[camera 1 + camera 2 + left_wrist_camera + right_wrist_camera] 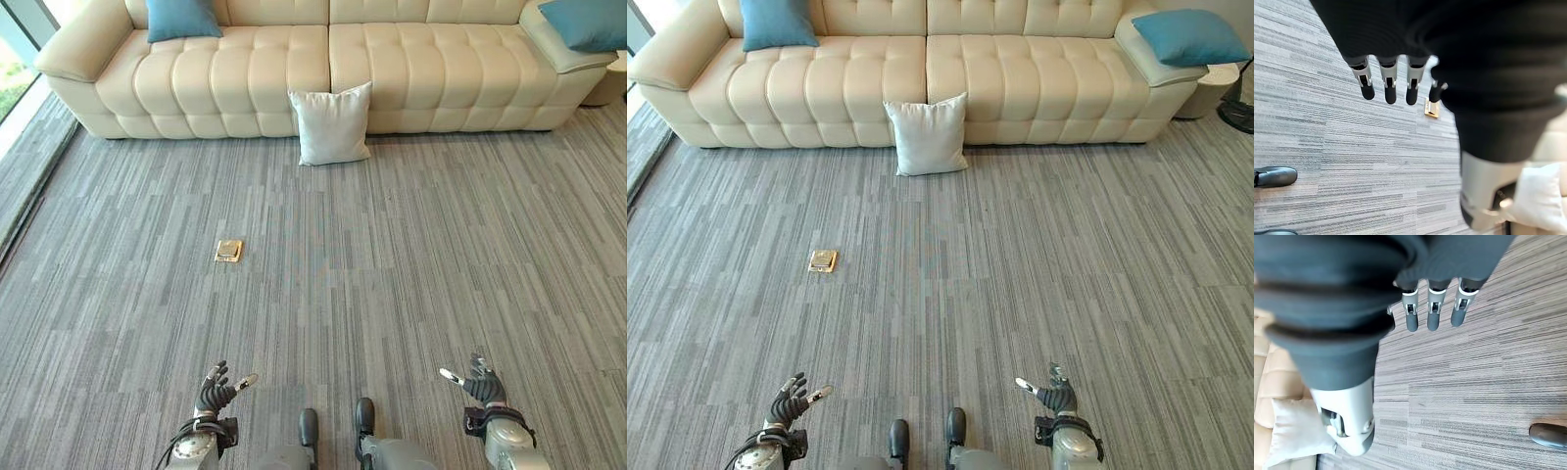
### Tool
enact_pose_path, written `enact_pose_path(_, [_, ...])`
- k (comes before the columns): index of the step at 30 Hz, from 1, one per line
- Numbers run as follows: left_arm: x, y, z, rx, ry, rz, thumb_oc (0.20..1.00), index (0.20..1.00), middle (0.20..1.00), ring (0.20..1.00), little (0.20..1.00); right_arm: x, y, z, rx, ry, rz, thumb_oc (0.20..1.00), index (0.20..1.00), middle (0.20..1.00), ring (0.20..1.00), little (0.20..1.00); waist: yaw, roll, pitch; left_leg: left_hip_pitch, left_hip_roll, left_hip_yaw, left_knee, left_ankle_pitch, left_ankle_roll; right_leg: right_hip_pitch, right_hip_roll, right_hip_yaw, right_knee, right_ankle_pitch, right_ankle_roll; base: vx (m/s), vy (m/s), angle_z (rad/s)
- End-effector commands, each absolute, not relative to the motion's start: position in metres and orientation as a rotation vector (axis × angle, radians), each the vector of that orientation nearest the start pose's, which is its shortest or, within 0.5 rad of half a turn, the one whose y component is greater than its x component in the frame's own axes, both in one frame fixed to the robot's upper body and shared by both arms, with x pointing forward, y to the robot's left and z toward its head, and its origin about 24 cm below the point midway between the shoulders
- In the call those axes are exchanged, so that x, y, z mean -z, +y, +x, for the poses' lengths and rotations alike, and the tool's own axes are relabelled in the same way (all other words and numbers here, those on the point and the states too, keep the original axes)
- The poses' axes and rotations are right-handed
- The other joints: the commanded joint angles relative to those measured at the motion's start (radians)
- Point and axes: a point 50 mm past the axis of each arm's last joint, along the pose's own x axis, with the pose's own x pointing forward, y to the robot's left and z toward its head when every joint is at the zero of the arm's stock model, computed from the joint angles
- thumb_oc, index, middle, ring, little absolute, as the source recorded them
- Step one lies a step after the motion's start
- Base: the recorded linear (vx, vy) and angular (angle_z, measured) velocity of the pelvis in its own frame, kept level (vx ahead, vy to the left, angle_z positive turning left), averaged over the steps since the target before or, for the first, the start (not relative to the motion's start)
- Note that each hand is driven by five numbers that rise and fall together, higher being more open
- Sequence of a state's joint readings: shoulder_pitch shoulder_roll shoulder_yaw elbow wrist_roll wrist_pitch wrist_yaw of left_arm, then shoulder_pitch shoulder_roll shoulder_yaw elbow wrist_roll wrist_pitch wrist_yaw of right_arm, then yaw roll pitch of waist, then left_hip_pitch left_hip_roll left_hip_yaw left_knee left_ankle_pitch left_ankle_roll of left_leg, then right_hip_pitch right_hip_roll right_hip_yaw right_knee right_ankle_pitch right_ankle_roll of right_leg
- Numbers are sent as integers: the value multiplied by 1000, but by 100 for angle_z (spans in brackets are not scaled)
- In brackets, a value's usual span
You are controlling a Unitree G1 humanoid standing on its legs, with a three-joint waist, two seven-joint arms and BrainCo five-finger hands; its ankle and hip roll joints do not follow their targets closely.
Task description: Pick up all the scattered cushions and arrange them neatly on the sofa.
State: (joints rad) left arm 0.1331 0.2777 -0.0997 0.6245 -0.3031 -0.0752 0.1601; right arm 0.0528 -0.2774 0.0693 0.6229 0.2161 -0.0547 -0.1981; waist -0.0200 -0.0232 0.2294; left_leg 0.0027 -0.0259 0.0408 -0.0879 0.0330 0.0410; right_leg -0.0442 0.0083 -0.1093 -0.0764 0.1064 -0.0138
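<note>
A white cushion [332,124] stands on the grey carpet, leaning against the front of the cream sofa [255,83]. One blue cushion [181,19] rests on the sofa's left seat against the backrest. Another blue cushion [586,23] lies on the sofa's right arm. My left hand [217,389] hovers low at the near left, far from the white cushion, fingers relaxed and holding nothing. My right hand [479,383] hovers at the near right, open and empty too. The white cushion [1540,198] also shows past my left thumb, and the same cushion [1290,431] shows beside my right thumb.
A small brass floor box [228,251] sits in the carpet left of centre. A window edge [20,59] runs along the far left. A dark stand base [1239,113] is at the far right by the sofa.
</note>
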Motion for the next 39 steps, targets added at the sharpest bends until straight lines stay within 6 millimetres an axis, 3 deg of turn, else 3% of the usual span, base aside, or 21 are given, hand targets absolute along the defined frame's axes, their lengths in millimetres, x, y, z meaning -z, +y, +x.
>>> enact_pose_path(1, [98, 236, 166, -258, 652, 87, 1000, 1000, 1000, 1000, 1000, 80, -247, 188, 306, 571, -167, 1000, 1000, 1000, 1000, 1000, 3, 1, 3, 57, 4, -26, 7, -112, 8, -12, -70, 1, 253, -203, 120, 101, 212, -6])
enact_pose_path(4, [97, 237, 169, -238, 652, 114, 1000, 1000, 1000, 1000, 1000, 82, -247, 186, 294, 583, -173, 1000, 1000, 1000, 1000, 1000, -7, 5, 26, 92, -18, -21, 4, -130, 35, -137, -104, 13, 523, -123, 144, 65, 204, -9])
enact_pose_path(6, [91, 235, 175, -219, 624, 127, 1000, 1000, 1000, 1000, 1000, 83, -248, 184, 301, 594, -185, 1000, 1000, 1000, 1000, 1000, -5, 20, 37, 137, -20, -10, 1, -150, 36, -217, -105, -2, 595, -138, 135, 238, 134, -7])
enact_pose_path(8, [87, 236, 180, -240, 596, 98, 1000, 1000, 1000, 1000, 1000, 83, -251, 184, 320, 593, -172, 1000, 1000, 1000, 1000, 1000, -3, 31, 45, 181, -7, 6, 1, -169, 19, -228, -97, -59, 447, -147, 133, 280, -19, -22])
enact_pose_path(12, [80, 239, 189, -313, 549, 16, 1000, 1000, 1000, 1000, 1000, 82, -253, 184, 347, 593, -177, 1000, 1000, 1000, 1000, 1000, -22, 27, 44, 238, 15, 5, 1, -204, -21, -226, -55, -75, 77, -50, 172, 330, -172, -6])
enact_pose_path(14, [82, 237, 187, -299, 554, 19, 1000, 1000, 1000, 1000, 1000, 84, -253, 180, 335, 609, -183, 1000, 1000, 1000, 1000, 1000, -25, 26, 32, 259, 24, -2, 1, -209, -31, -200, -46, -64, 101, -58, 161, 440, -194, 16])
enact_pose_path(16, [84, 234, 185, -288, 567, 23, 1000, 1000, 1000, 1000, 1000, 87, -252, 176, 329, 624, -181, 1000, 1000, 1000, 1000, 1000, -22, 28, 18, 266, 32, -10, 1, -187, -36, -186, -37, -59, 97, -62, 145, 391, -190, 29])
enact_pose_path(20, [87, 223, 183, -256, 574, -9, 1000, 1000, 1000, 1000, 1000, 85, -262, 172, 350, 623, -182, 1000, 1000, 1000, 1000, 1000, -34, 49, -1, 196, 63, -11, 204, -69, -86, -120, -8, -76, 108, -106, 85, 394, -249, 32])
enact_pose_path(21, [87, 223, 183, -256, 574, -9, 1000, 1000, 1000, 1000, 1000, 85, -262, 172, 350, 623, -182, 1000, 1000, 1000, 1000, 1000, -36, 49, -1, 194, 63, -12, 207, -71, -87, -120, -8, -77, 108, -106, 85, 309, -220, 32])
enact_pose_path(22, [86, 220, 185, -239, 571, -6, 1000, 1000, 1000, 1000, 1000, 85, -264, 172, 355, 624, -184, 1000, 1000, 1000, 1000, 1000, -39, 52, 4, 140, 70, -4, 352, -20, -116, -75, 3, -74, 97, -139, 56, 287, -218, 22])
enact_pose_path(23, [86, 220, 185, -234, 568, -7, 1000, 1000, 1000, 1000, 1000, 84, -266, 173, 356, 622, -193, 1000, 1000, 1000, 1000, 1000, -33, 49, 13, 112, 67, -8, 407, 0, -120, -51, 5, -71, 92, -152, 42, 455, -344, 1])
enact_pose_path(24, [86, 220, 185, -235, 570, -10, 1000, 1000, 1000, 1000, 1000, 82, -267, 175, 357, 609, -195, 1000, 1000, 1000, 1000, 1000, -24, 41, 28, 59, 57, -31, 542, 21, -122, -6, 13, -65, 82, -167, 24, 354, -257, -8])
enact_pose_path(26, [87, 221, 184, -244, 576, -9, 1000, 1000, 1000, 1000, 1000, 82, -268, 174, 363, 610, -190, 1000, 1000, 1000, 1000, 1000, -19, 31, 33, 30, 62, -26, 591, 30, -116, 32, 14, -53, 74, -186, 12, 299, -190, -9])
enact_pose_path(28, [88, 221, 184, -244, 584, -7, 1000, 1000, 1000, 1000, 1000, 83, -268, 173, 363, 618, -187, 1000, 1000, 1000, 1000, 1000, -14, 15, 39, -30, 54, -17, 555, -19, -95, 64, -1, -49, 65, -194, 14, 233, -116, -6])
enact_pose_path(29, [89, 221, 182, -244, 594, -2, 1000, 1000, 1000, 1000, 1000, 84, -267, 174, 363, 621, -187, 1000, 1000, 1000, 1000, 1000, -5, -8, 46, -91, 32, -9, 486, -98, -66, 97, -16, -43, 53, -203, 21, 238, -82, -12])
enact_pose_path(30, [90, 221, 181, -244, 600, 4, 1000, 1000, 1000, 1000, 1000, 84, -266, 175, 356, 619, -192, 1000, 1000, 1000, 1000, 1000, -5, -14, 44, -112, 22, -12, 431, -115, -62, 101, -21, -45, 50, -211, 23, 341, -41, -5])
enact_pose_path(31, [91, 222, 179, -245, 609, 10, 1000, 1000, 1000, 1000, 1000, 85, -264, 174, 347, 625, -198, 1000, 1000, 1000, 1000, 1000, -4, -18, 36, -131, 12, -28, 287, -102, -63, 125, -25, -51, 45, -217, 28, 227, 5, 1])
enact_pose_path(32, [91, 222, 179, -245, 609, 10, 1000, 1000, 1000, 1000, 1000, 85, -264, 174, 347, 626, -198, 1000, 1000, 1000, 1000, 1000, -5, -20, 36, -126, 10, -29, 279, -98, -62, 127, -26, -51, 44, -218, 29, 254, 22, 2])
enact_pose_path(34, [92, 222, 175, -236, 618, 26, 1000, 1000, 1000, 1000, 1000, 85, -263, 173, 341, 628, -204, 1000, 1000, 1000, 1000, 1000, -8, -6, 25, -159, 10, -54, 84, 24, -79, 157, -14, -59, 26, -221, 30, 252, 43, -14])
enact_pose_path(37, [94, 226, 172, -239, 635, 51, 1000, 1000, 1000, 1000, 1000, 86, -261, 173, 328, 640, -219, 1000, 1000, 1000, 1000, 1000, 1, 1, 9, -161, -2, -55, 1, 81, -100, 201, -1, -41, 8, -228, 40, 356, 105, -14])
enact_pose_path(39, [96, 231, 165, -255, 654, 49, 1000, 1000, 1000, 1000, 1000, 89, -259, 172, 302, 658, -236, 1000, 1000, 1000, 1000, 1000, 11, -3, -10, -133, -5, -50, 1, 64, -86, 237, -6, -9, 4, -244, 52, 498, 218, -33])
